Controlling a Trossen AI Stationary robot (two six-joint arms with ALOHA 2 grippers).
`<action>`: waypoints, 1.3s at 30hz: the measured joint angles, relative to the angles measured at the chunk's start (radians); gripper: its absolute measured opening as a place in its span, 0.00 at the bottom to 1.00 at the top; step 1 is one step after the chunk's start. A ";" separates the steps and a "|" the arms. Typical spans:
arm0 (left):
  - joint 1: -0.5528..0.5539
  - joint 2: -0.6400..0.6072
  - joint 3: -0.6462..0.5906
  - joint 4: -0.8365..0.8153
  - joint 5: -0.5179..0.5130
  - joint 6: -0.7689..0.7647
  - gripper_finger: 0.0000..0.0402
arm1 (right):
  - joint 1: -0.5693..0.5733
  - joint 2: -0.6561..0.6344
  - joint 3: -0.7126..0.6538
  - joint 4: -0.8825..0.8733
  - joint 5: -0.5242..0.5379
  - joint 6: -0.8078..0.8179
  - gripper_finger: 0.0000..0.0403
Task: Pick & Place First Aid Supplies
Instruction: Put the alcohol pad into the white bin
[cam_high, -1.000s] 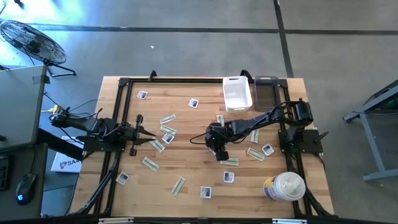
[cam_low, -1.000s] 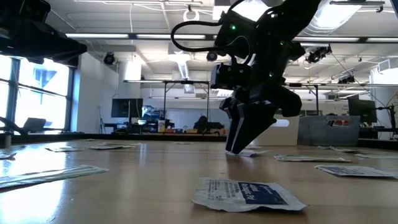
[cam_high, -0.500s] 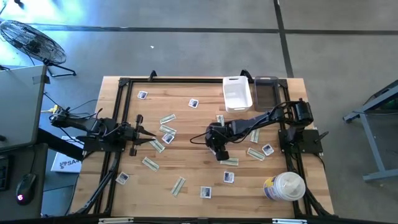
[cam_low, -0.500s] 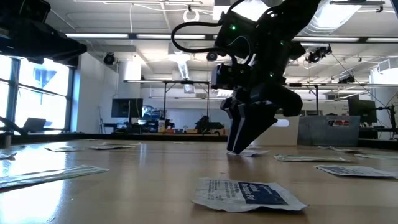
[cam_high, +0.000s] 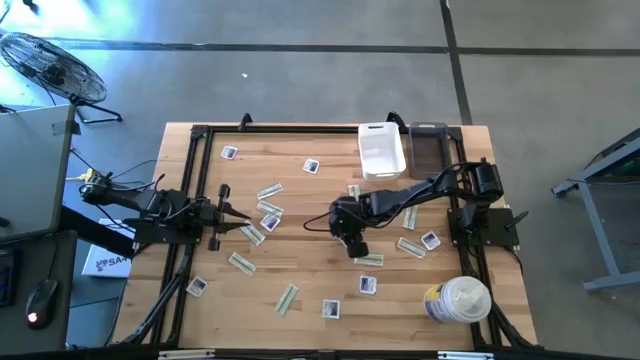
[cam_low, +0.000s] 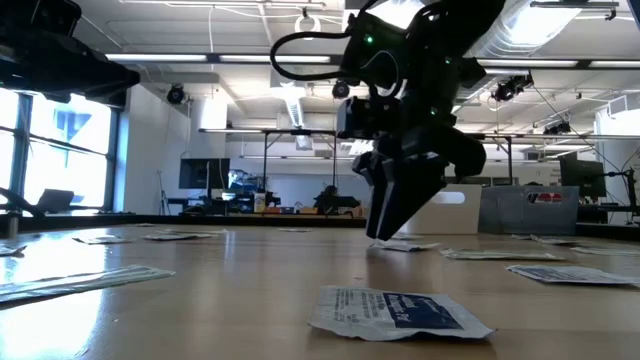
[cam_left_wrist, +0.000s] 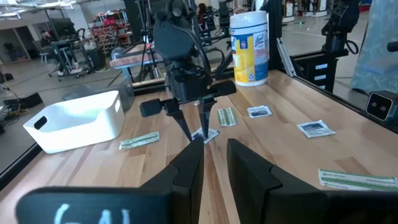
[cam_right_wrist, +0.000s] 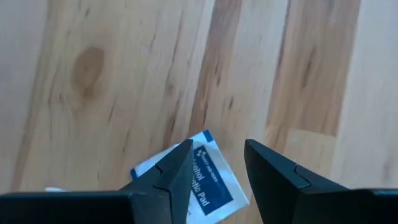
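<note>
Small first aid packets lie flat across the wooden table (cam_high: 300, 205): square white ones with blue print (cam_high: 311, 166) and narrow pale green strips (cam_high: 241, 263). My right gripper (cam_high: 352, 243) stands open at mid-table, pointing down, fingertips just above one square packet (cam_right_wrist: 208, 182). That packet lies flat on the wood (cam_low: 405, 245); in the right wrist view one corner is hidden behind a finger. My left gripper (cam_high: 228, 212) waits open near the table's left side and holds nothing.
A white bin (cam_high: 381, 150) and a dark bin (cam_high: 428, 148) sit at the far edge. A big white canister (cam_high: 458, 298) stands at the near right corner. A green strip (cam_high: 370, 260) lies just beside my right gripper. Black rails (cam_high: 200, 180) frame the table.
My right gripper has risen a little from the table over the square packet. The packet lies where it was.
</note>
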 joint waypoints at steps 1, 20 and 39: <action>0.000 0.000 0.000 0.000 0.000 0.000 0.17 | 0.000 0.000 0.000 0.001 -0.007 0.000 0.34; 0.000 0.000 0.000 0.000 0.000 0.000 0.17 | -0.001 0.048 0.001 0.004 0.026 -0.016 0.17; 0.000 0.000 0.000 0.000 0.000 0.000 0.17 | 0.001 0.000 -0.005 -0.025 0.071 0.040 0.00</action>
